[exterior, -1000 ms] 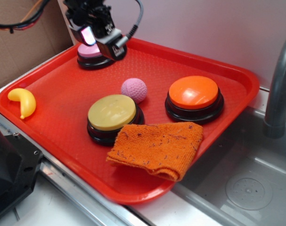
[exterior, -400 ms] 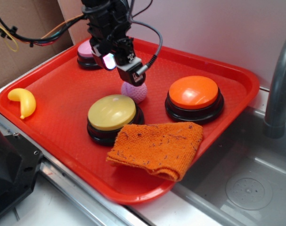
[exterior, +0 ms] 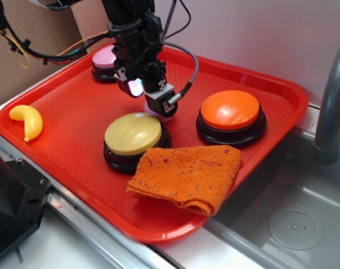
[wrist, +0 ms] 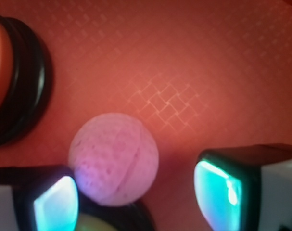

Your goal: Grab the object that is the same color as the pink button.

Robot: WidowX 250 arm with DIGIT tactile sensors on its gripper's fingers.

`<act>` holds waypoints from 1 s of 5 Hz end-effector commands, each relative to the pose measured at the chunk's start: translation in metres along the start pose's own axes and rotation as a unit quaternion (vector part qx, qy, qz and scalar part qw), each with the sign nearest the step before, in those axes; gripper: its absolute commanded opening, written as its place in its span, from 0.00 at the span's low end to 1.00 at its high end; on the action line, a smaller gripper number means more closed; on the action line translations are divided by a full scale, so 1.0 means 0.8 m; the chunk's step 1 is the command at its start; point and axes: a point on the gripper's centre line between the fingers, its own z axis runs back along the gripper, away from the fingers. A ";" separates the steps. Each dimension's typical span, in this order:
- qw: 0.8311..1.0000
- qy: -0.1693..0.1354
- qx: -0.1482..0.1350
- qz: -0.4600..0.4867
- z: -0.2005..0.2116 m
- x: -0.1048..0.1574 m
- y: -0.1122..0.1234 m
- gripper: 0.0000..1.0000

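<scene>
Red and cross-hatched, the tray (exterior: 74, 106) sits on a counter beside a steel sink (exterior: 293, 218), with a grey faucet (exterior: 332, 106) at the right edge, cardboard (exterior: 29, 56) behind on the left and a pale wall behind. No writing or label can be read on anything.

Three buttons stand on the tray, each on a black base: a pink button (exterior: 104, 61) in the far left corner, a yellow button (exterior: 133, 134) near the middle and an orange button (exterior: 231, 112) to its right. One orange cloth (exterior: 189, 176) lies folded at the front, its left corner touching the yellow button's base and its lower edge reaching the tray's front rim. One toy banana (exterior: 27, 120) lies alone at the left end, with bare tray around it.

The single pink ball (wrist: 114, 159), dimpled with a seam across it, rests on the tray floor just behind the yellow button, between that button and the orange one. In the exterior view the gripper (exterior: 150, 101) hangs right over it, hiding all but a sliver. The wrist view shows the jaws spread, one finger (wrist: 49, 204) touching or nearly touching the ball's edge, the other (wrist: 242, 187) apart from it across a gap of bare tray. Open tray lies beyond the ball.
</scene>
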 end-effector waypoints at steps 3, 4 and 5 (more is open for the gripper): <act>0.998 -0.053 -0.020 -0.019 -0.007 0.016 0.006 0.09; 0.998 -0.057 -0.021 -0.019 -0.006 0.018 0.008 0.00; 0.997 -0.063 -0.032 -0.042 0.003 0.016 0.009 0.00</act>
